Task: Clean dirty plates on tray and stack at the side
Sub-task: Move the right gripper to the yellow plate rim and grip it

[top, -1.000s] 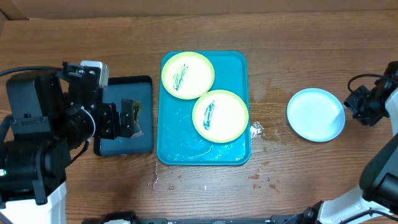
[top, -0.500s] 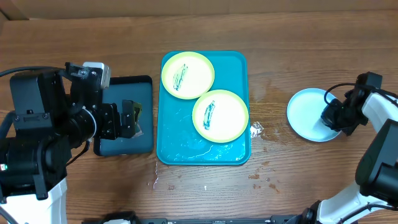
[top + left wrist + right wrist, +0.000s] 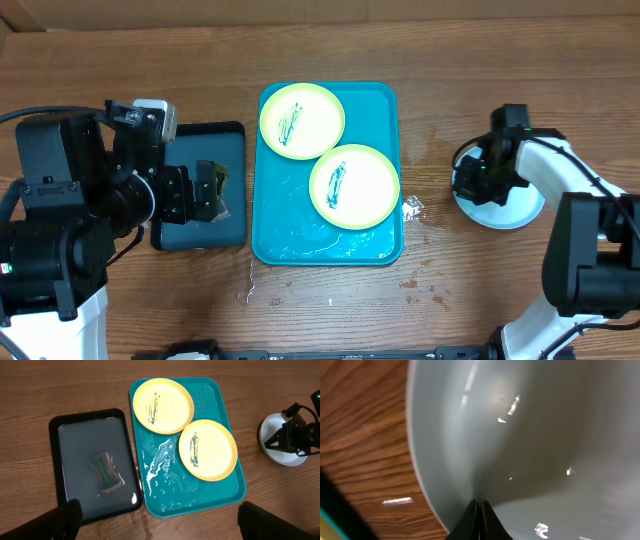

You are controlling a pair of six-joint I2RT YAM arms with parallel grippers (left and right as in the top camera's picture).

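Two plates with yellow-green rims and dark scribble marks lie on the turquoise tray [image 3: 275, 240]. One plate [image 3: 302, 120] is at the back, and the other [image 3: 354, 186] is at the middle right and overlaps it slightly. Both also show in the left wrist view, the back one [image 3: 161, 405] and the nearer one [image 3: 207, 450]. A third, pale plate [image 3: 515, 205] lies on the table at the right. My right gripper [image 3: 468, 182] is shut, with its tips [image 3: 480, 504] over that plate [image 3: 545, 435] near its left rim. My left gripper [image 3: 167, 522] is open and empty, high above the black tray.
A black tray [image 3: 80, 440] holding water and a dark sponge [image 3: 106, 472] sits left of the turquoise tray. Water droplets lie on the turquoise tray's near half [image 3: 165, 467]. Wet patches mark the wood [image 3: 430, 150] between the tray and the pale plate.
My right arm has swung left across the pale plate, from beyond its right edge to its left rim. The left arm and the plates on the tray have not moved.
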